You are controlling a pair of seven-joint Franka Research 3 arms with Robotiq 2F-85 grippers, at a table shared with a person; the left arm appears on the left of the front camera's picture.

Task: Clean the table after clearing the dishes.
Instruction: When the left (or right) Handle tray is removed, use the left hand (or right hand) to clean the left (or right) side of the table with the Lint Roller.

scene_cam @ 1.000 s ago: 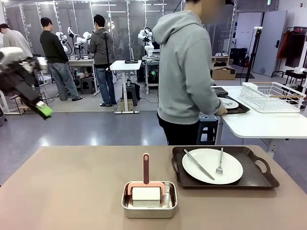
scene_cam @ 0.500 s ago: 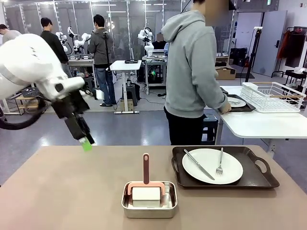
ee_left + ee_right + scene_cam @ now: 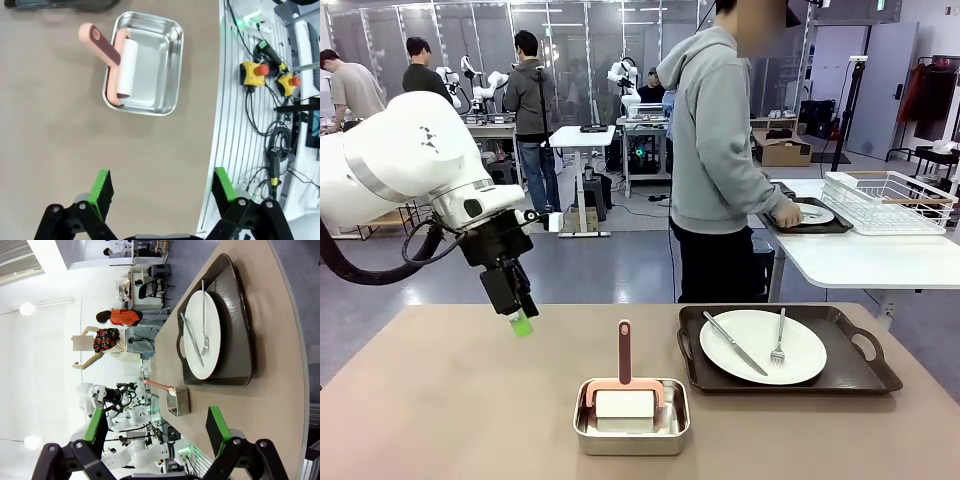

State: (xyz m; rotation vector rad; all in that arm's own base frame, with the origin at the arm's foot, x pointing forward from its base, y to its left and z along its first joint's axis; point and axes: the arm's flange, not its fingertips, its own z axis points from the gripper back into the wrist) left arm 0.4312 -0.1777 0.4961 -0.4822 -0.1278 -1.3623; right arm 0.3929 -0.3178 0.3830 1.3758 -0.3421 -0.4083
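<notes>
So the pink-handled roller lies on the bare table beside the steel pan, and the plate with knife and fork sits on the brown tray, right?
Not quite. The roller rests inside the steel pan, as the left wrist view shows. The plate with knife and fork does sit on the brown tray.

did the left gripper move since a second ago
Yes. The left gripper swung rightward and down from the picture's left edge, ending nearer the steel pan on the table.
</notes>
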